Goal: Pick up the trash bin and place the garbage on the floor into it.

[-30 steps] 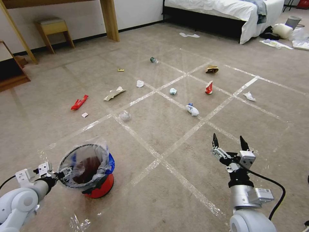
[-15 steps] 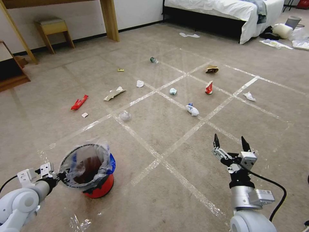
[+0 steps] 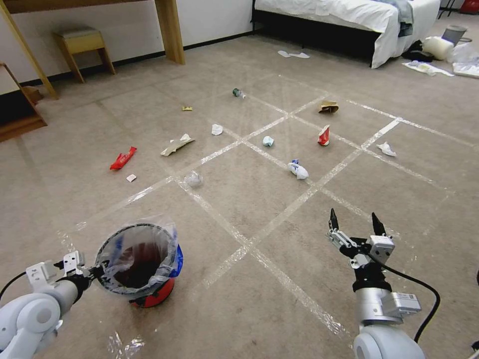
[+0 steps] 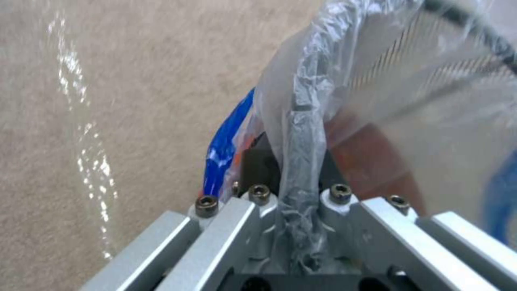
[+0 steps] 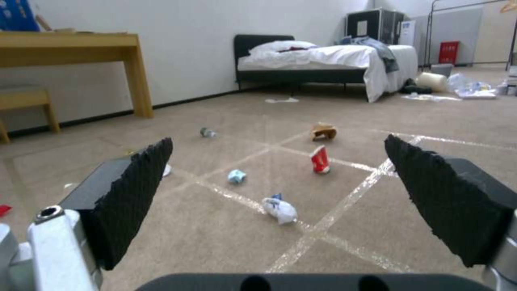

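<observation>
Left gripper [image 3: 95,271]: clamped on the rim of the trash bin [image 3: 149,294], pinching the crinkled plastic liner [image 4: 301,133] between its jaws.
Trash bin: near left on the floor [image 3: 239,309], tilted, mouth towards the camera.
Right gripper [image 3: 354,222]: near right above the carpet, jaws spread wide, holding nothing.
Garbage, middle distance: one blue-and-white wad [image 3: 298,169], one red-and-white carton [image 3: 324,135], one red wrapper [image 3: 122,158].
Garbage, farther: one brown paper bag [image 3: 328,106], one small bottle [image 3: 238,92].

One red-orange round plastic-lined trash bin [image 3: 149,294]; two grippers; roughly a dozen small scattered litter pieces on beige carpet.
</observation>
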